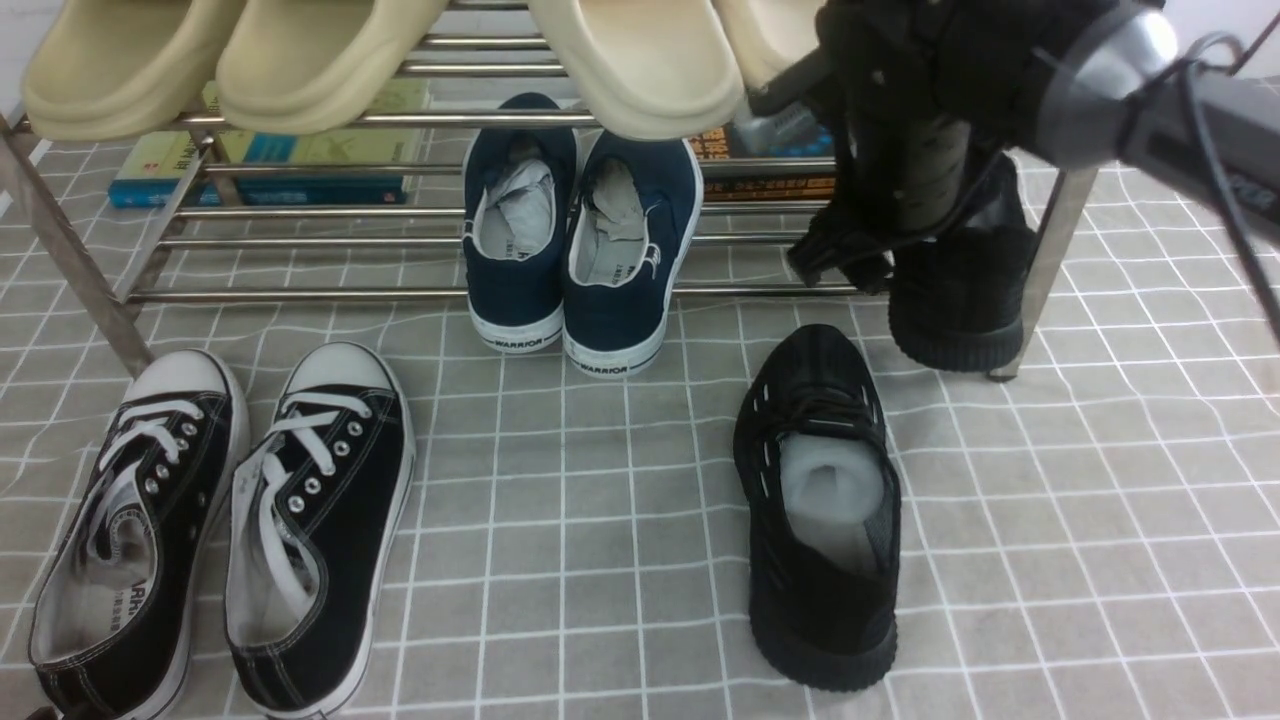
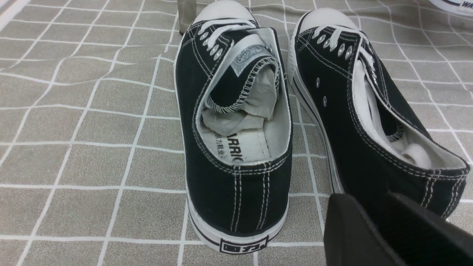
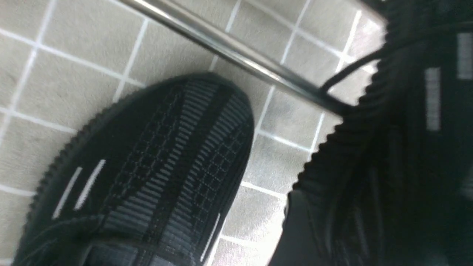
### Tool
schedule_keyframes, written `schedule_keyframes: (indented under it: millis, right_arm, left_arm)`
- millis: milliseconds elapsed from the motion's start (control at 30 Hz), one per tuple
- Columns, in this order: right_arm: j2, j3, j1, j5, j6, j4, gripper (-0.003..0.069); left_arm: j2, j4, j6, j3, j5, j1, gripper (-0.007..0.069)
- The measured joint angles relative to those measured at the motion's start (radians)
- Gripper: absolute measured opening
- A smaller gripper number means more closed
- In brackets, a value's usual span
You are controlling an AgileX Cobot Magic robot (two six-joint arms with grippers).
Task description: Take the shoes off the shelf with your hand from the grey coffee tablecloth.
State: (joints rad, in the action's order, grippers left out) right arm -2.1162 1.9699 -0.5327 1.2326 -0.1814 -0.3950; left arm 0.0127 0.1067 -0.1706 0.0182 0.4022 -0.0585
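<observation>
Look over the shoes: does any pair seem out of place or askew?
Yes. The black knit pair is split: one sneaker lies flat on the cloth, while its mate looks tilted at the right end of the shelf, beneath the right arm.

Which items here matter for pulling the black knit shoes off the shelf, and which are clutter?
Job: knit sneaker on the tablecloth; second knit sneaker by the right hand; shelf.
Clutter: navy WARRIOR pair; black canvas pair; beige slippers; books.

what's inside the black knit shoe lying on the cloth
The black knit shoe holds pale grey stuffing that fills its opening. The insole beneath is covered and cannot be seen.
</observation>
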Motion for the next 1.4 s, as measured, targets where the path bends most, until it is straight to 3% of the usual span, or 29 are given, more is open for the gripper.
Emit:
schedule_keyframes:
  millis: [67, 200, 233, 267, 633, 867, 1400]
  right_arm:
    - [-0.017, 0.0, 0.01, 0.0, 0.003, -0.002, 0.0416]
    - [-0.02, 0.001, 0.014, -0.003, 0.018, -0.008, 0.0213]
    - [-0.012, 0.001, 0.019, -0.004, 0.037, -0.005, 0.0067]
    - [-0.007, 0.001, 0.019, -0.004, 0.045, 0.001, 0.0029]
    - [0.119, -0.018, 0.019, 0.015, 0.056, 0.168, 0.0018]
    - [0.28, -0.253, 0.018, 0.008, 0.035, 0.215, 0.0018]
    - [0.505, -0.687, 0.018, -0.033, -0.167, 0.232, 0.0018]
  left_arm:
    - [0.0, 0.0, 0.0, 0.0, 0.0, 0.0, 0.016]
    - [0.0, 0.0, 0.0, 0.0, 0.0, 0.0, 0.016]
    - [0.0, 0.0, 0.0, 0.0, 0.0, 0.0, 0.016]
    - [0.0, 0.0, 0.0, 0.0, 0.0, 0.0, 0.016]
    - [0.0, 0.0, 0.0, 0.0, 0.0, 0.0, 0.016]
    - [0.0, 0.0, 0.0, 0.0, 0.0, 0.0, 0.016]
    - [0.0, 0.0, 0.0, 0.0, 0.0, 0.0, 0.016]
